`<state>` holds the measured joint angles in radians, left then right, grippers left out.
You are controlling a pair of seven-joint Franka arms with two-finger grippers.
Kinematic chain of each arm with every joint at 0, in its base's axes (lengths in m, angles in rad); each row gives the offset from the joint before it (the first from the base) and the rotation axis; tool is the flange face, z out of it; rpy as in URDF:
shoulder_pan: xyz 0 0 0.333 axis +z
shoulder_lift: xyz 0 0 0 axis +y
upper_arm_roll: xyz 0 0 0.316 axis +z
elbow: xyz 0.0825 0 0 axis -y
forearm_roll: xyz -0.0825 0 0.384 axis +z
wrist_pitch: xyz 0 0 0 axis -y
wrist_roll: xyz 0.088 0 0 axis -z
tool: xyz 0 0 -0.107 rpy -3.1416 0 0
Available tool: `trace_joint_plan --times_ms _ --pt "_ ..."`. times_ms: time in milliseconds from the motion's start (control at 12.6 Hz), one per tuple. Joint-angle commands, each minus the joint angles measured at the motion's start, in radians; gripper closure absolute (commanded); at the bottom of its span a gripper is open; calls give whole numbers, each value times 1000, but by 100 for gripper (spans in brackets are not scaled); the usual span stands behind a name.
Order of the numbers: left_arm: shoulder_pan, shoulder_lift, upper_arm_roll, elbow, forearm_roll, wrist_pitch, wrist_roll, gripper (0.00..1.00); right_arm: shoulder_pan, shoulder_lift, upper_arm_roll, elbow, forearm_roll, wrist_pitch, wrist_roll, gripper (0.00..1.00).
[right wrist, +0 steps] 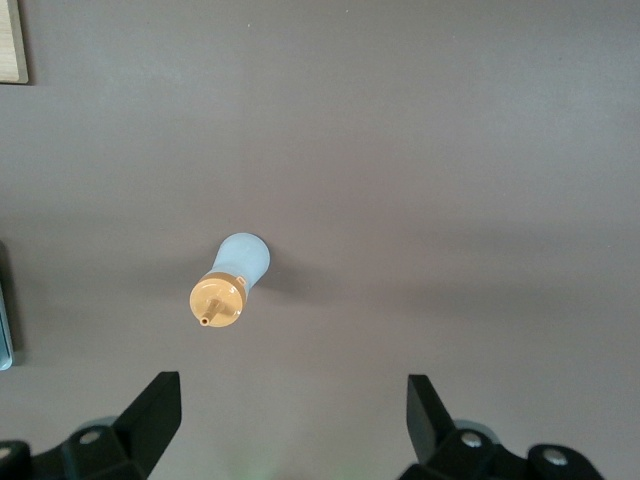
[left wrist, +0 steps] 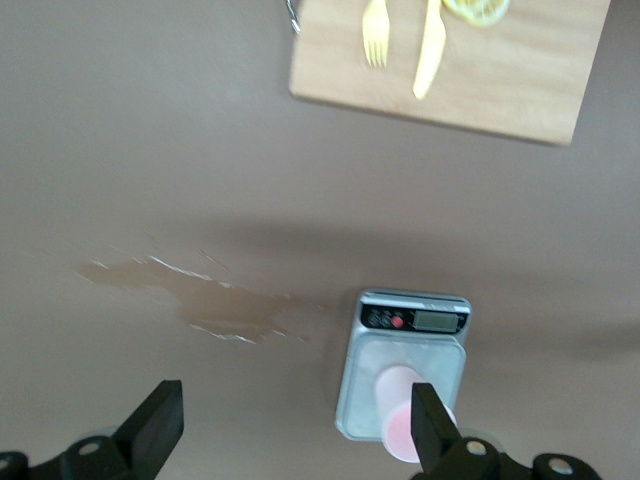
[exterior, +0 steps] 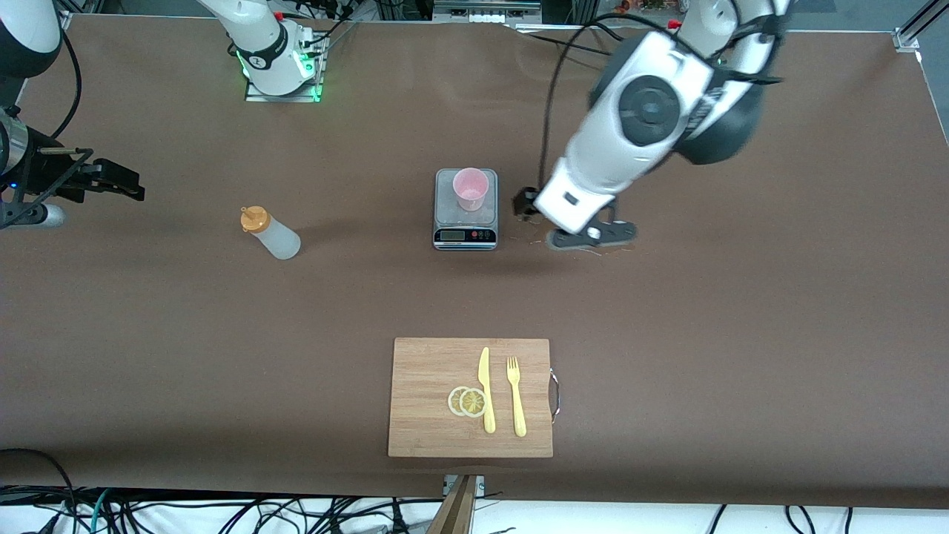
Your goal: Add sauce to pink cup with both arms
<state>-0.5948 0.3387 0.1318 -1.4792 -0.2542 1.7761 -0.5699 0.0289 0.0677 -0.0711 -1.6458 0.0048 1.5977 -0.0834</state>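
The pink cup [exterior: 471, 188], see-through plastic, stands on a small grey scale [exterior: 465, 236]. The left gripper [left wrist: 290, 425] is beside it over the brown table [exterior: 741, 334], fingers wide, holding nothing. The soft whitish sauce [exterior: 270, 233] bottle stands toward the right arm's end. The right gripper [right wrist: 290, 415] hangs above it, wide and empty.

In the front view the left pincer [exterior: 528, 206] is mostly hidden under its own arm, which is motion-blurred. The scale [exterior: 465, 210] display digits are too small to read. In the left wrist view one fingertip [left wrist: 428, 415] covers part of the pink cup [left wrist: 397, 418]; the cutting board [left wrist: 450, 70] is cut off by the edge.
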Motion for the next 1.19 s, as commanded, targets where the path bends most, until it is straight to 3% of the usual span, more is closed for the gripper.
trace_joint_plan --times_ms 0,477,716,954,1113 --pt "114 -29 0 10 -4 -46 142 0 -4 4 4 18 14 -7 10 0" --pt "366 -112 -9 11 90 -138 387 0 -3 4 7 18 15 -12 11 0" --pt "554 -129 -121 13 114 -155 465 0 -1 10 10 18 18 -10 5 0" --pt "596 -156 -150 11 178 -191 522 0 -4 50 10 15 18 -15 -37 0" --pt "615 -170 -150 -1 179 -204 527 0 -7 69 10 9 21 -18 -215 0"
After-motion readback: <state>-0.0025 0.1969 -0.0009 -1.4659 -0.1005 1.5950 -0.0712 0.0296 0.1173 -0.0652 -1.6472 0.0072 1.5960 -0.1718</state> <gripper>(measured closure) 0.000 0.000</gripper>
